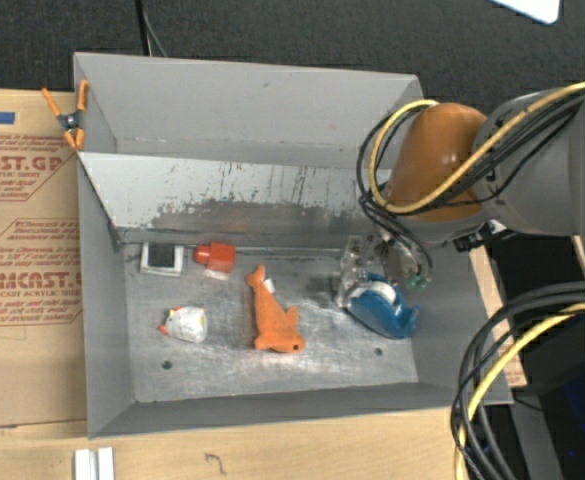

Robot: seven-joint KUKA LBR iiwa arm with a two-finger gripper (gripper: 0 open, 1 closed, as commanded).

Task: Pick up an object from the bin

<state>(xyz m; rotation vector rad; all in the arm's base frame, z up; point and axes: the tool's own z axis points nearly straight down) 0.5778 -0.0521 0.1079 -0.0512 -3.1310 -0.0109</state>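
Gripper is down at the right side of the grey bin, right against a blue rounded object. How wide it is set, or whether it grips anything, I cannot tell. Left of it lies an orange toy figure. Further left are a crumpled white wad, a red-orange cap and a small white-framed square.
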